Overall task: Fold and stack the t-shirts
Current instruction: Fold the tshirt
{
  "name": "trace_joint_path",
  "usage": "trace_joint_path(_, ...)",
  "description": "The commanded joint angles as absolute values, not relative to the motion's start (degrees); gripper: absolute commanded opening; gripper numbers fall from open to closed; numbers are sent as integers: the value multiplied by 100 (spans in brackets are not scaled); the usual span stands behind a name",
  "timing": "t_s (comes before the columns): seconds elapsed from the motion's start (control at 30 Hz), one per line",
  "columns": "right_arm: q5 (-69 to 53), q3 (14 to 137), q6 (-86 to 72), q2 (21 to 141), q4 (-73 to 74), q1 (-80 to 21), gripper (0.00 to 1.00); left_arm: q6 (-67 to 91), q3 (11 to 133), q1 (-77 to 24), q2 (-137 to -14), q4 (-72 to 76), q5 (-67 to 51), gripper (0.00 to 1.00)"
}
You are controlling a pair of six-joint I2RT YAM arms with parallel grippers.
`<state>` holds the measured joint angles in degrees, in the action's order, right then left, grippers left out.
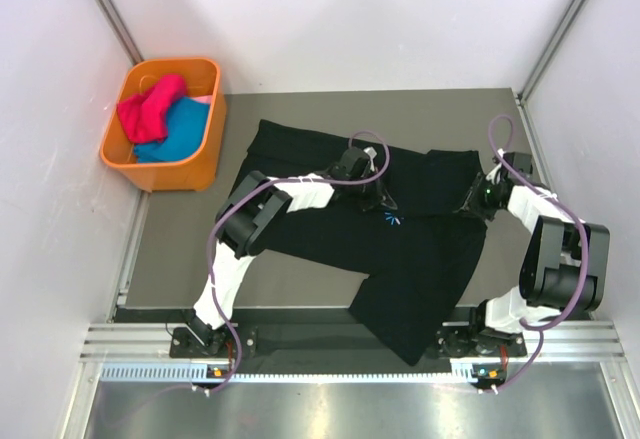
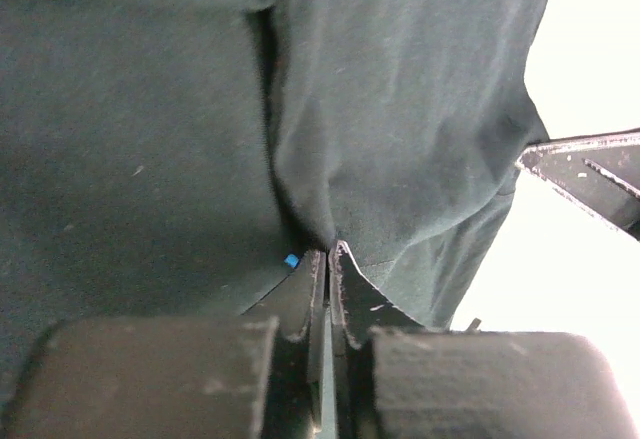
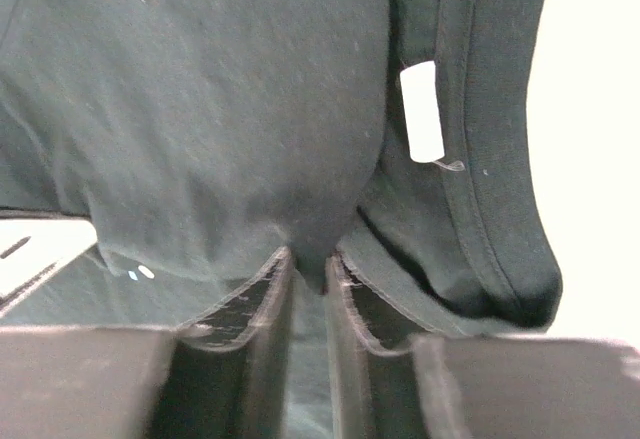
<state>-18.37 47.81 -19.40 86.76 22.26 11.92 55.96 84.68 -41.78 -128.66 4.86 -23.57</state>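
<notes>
1. Step, as I read it: start of the first fold. The black t-shirt (image 1: 410, 259) lies spread on the table (image 1: 300, 109), w/ one sleeve hanging over the near edge.
2. L jaws clenched on a pinch of black cloth mid-shirt, near the light-blue starburst print (image 1: 392, 219). R jaws clamped on a fold by the white tag (image 3: 423, 111).
3. Next move prob. needs both pinches lifted together w/ even tension, or the cloth bunches.
4. Fabric is matte, soft and limp, w/ a ridged stitched hem.
5. Pink t-shirt (image 1: 150, 109) & teal t-shirt (image 1: 180, 141) sit crumpled in the rigid orange basket (image 1: 205, 149), far left.
</notes>
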Motion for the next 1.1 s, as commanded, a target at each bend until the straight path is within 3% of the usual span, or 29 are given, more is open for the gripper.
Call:
trace_joint_path(0.0,-1960,5132,-1933,8499,2022,1257,16,5344,8903,-4219,-12806,203,-2399,1)
trace_joint_path(0.13,-2065,5308,-2030,8376,2328,1257,0,5212,9149,-4201,-12806,-175,-2575,0)
trace_joint_path(0.67,-2197,5467,-2593,7849,3699,1310,0,4860,9115,-4061,-12533,-615,-2953,0)
trace_joint_path(1.07,-2101,5124,-2830,7708,3937,1362,0,4773,9000,-3911,-12445,-826,-3006,0)
